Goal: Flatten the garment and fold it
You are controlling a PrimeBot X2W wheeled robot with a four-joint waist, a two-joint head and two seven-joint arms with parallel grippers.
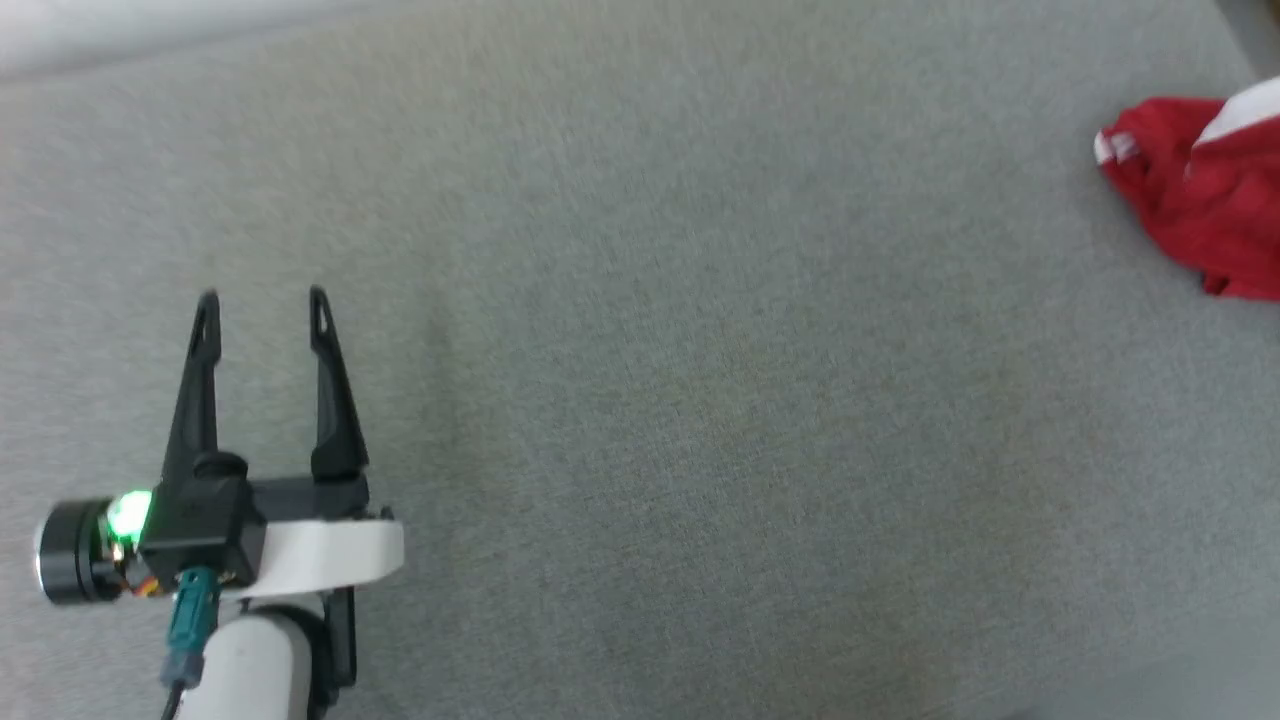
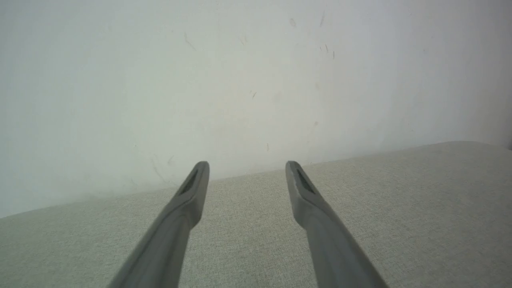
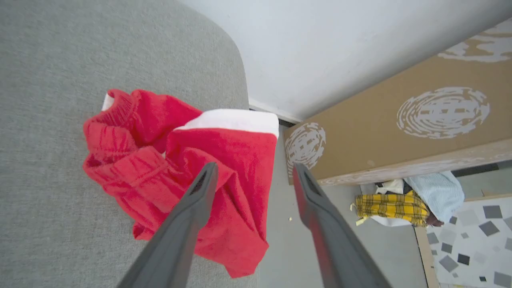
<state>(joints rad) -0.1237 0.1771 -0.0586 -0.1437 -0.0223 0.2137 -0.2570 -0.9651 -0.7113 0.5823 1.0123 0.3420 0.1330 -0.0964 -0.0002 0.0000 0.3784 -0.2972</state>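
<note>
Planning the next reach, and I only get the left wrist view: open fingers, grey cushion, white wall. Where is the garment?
Observer: The head view puts the garment crumpled at the far right edge, well away from the left gripper.
Operator: Does the right gripper have it?
Observer: No. In the right wrist view the right gripper is open over it, gripping nothing.
</note>
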